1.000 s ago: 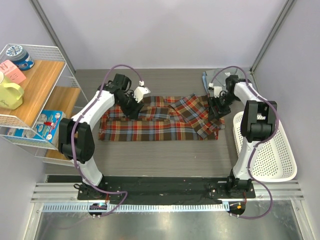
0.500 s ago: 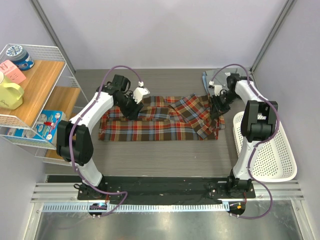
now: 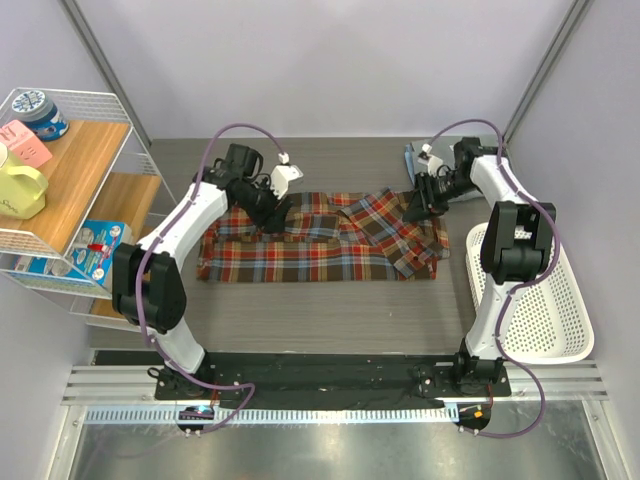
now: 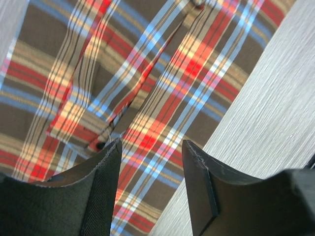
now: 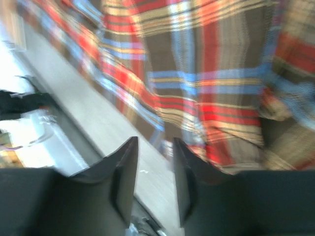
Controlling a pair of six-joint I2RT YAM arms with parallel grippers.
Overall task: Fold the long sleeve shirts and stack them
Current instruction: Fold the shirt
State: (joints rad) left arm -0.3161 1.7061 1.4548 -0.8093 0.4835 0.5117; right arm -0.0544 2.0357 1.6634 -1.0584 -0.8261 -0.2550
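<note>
The plaid flannel shirt [image 3: 320,245] lies spread flat across the middle of the table, with one part folded over at its right end. My left gripper [image 3: 276,210] hovers over it, left of centre. In the left wrist view the left gripper [image 4: 151,145] is open and empty, with plaid cloth [image 4: 147,73] below the jaws. My right gripper [image 3: 414,206] is above the shirt's far right corner. In the blurred right wrist view the right gripper [image 5: 155,143] is open and empty over the shirt's edge [image 5: 211,93]. A small part of the grey-blue shirt [image 3: 410,158] shows behind the right arm.
A white mesh basket [image 3: 545,310] sits at the table's right edge beside the right arm. A wire shelf [image 3: 70,190] with a yellow mug, tins and boxes stands at the left. Bare grey table [image 3: 330,310] lies in front of the shirt.
Both grippers have drawn back a little toward the far side of the shirt. The right wrist has turned and lifted. The shirt lies as before.
</note>
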